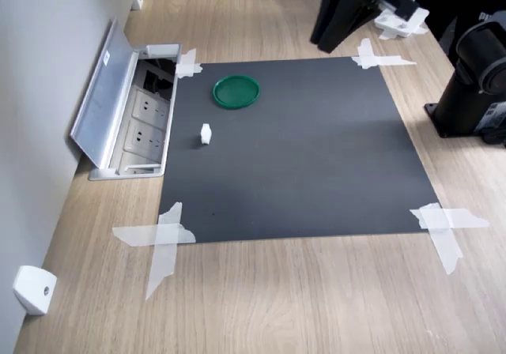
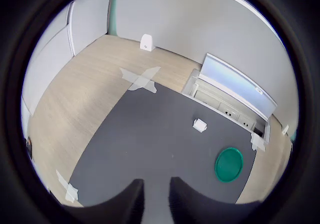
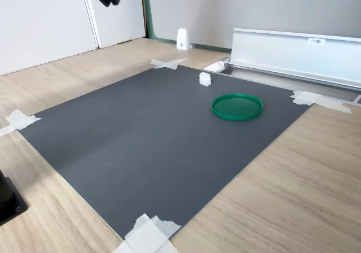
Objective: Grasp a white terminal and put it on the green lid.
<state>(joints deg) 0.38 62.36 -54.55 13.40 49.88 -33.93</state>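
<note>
White terminal (image 1: 205, 134): tiny rigid plastic block (likely light, skittish), best pinched across opposite flat sides; gripper (image 2: 156, 196) fingers narrowly parted, empty.

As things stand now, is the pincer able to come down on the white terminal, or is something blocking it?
Probably yes. The white terminal lies alone on the black mat, apart from the green lid, with nothing over it. The pincer hangs high above the mat, jaws apart and empty.
</note>
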